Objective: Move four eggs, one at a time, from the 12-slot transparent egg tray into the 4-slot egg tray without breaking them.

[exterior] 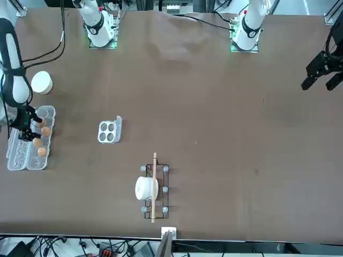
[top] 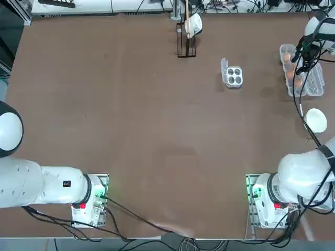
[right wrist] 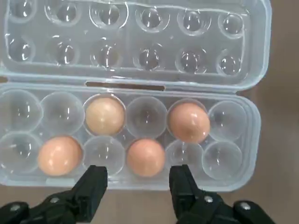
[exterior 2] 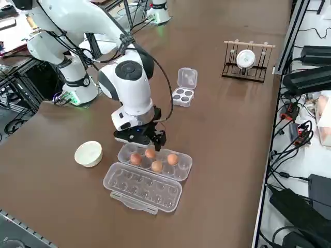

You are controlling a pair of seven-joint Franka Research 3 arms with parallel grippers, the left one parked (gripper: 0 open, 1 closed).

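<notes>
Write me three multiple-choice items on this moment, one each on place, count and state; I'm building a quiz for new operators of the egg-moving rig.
1. Where is the right gripper?
A. Above the near edge of the 12-slot transparent egg tray
B. Over the 4-slot egg tray
C. At the white bowl

2. How many eggs sit in the long tray?
A. Two
B. Four
C. Six

3. What state is the small tray in?
A. Full
B. Lid shut
C. Lid open, all cups empty

Answers:
1 A: the wrist view shows the open fingers beside the long tray's edge, an egg lined up between them.
2 B: four orange-brown eggs show in its cups.
3 C: the side view shows four bare cups and a raised lid flap.
</notes>
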